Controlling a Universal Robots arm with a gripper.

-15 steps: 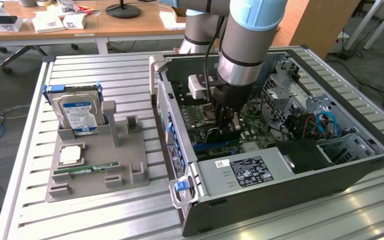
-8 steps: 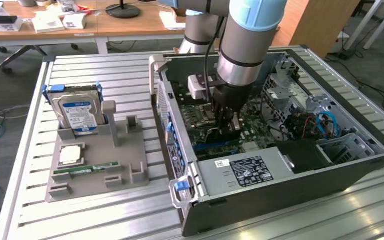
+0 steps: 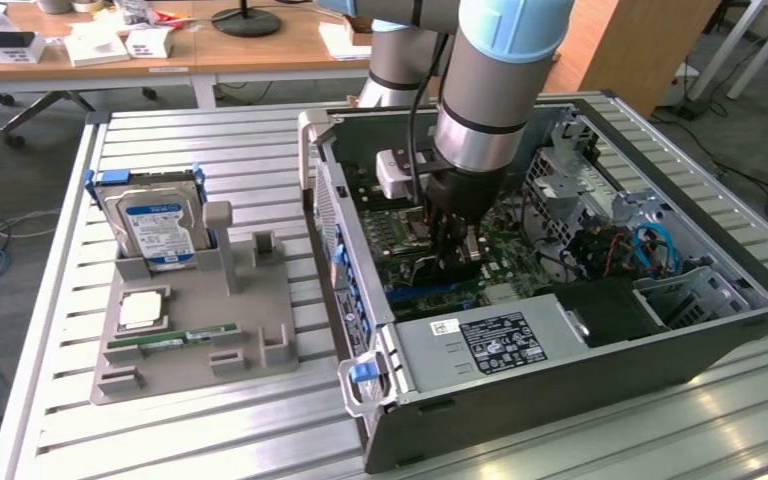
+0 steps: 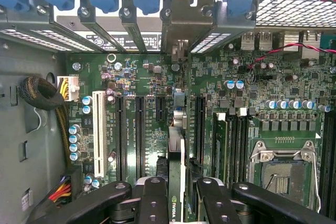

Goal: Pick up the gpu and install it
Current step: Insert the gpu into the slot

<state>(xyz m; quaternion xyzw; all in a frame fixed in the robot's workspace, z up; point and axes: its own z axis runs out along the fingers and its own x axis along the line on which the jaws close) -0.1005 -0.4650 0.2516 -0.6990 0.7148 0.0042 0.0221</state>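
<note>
**GPU held edge-on over the motherboard, inside the open case**

GPU (image 4: 177, 182) was clamped between my gripper (image 4: 177, 195) fingers (image 4: 152, 198) when I looked, so the jaws were closed on the card, one black finger on each side. Through the wrist view I saw it edge-on: a thin upright strip with a pale edge and a dark label near the fingers, running away from the camera toward the metal bracket at the case's rear wall. It stood over the green motherboard (image 4: 142, 77), between two of the long black expansion slots, with a white slot (image 4: 98, 135) farther to the left. I could not tell whether its edge was touching a slot or just above one.

From the exterior view, my arm (image 3: 491, 90) reached straight down into the open computer case (image 3: 704, 330), the gripper low over the board near the middle of the chassis. Beyond the memory slots the empty CPU socket (image 4: 281, 174) sat with its metal frame.

Outside the case, on the exterior view's left, a grey holder tray (image 3: 184, 350) lay on the slatted table (image 3: 224, 140). It carried a silver hard drive (image 3: 157, 225) with a blue label standing upright, and a narrow green memory stick (image 3: 171, 342) lying flat.
</note>
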